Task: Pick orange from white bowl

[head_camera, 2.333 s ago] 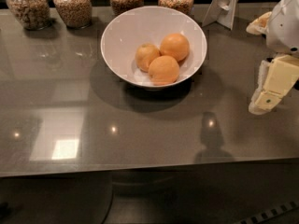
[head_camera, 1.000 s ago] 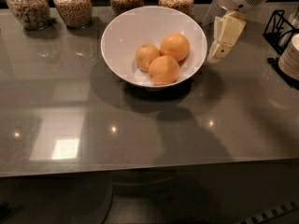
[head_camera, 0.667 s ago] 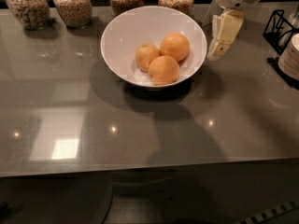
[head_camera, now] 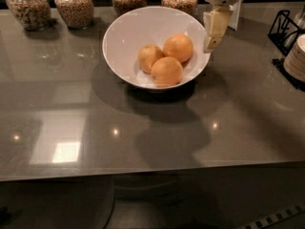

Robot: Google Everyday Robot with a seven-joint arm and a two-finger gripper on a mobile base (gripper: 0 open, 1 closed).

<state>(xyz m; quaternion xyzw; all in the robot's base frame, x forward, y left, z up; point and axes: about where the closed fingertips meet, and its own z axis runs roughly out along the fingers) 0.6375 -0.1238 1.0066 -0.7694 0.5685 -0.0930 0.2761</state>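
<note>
hand [head_camera: 209, 42] at right rim of bowl [head_camera: 119, 42], grip open | orange [head_camera: 178, 47] in bowl beside two paler fruits [head_camera: 149, 57] | bowl on table [head_camera: 143, 142]

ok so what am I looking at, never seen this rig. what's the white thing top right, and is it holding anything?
One camera looks down on a glossy grey counter; where it is mounted does not show. The white thing is the end of a mobile robot's right arm. The cream part hanging from it is the gripper, beside the right rim of the white bowl. The bowl holds three fruits: the orange in front, a similar one behind it, and a smaller paler one on the left. All three lie in the bowl, so none is picked yet. Grain jars line the back.
</note>
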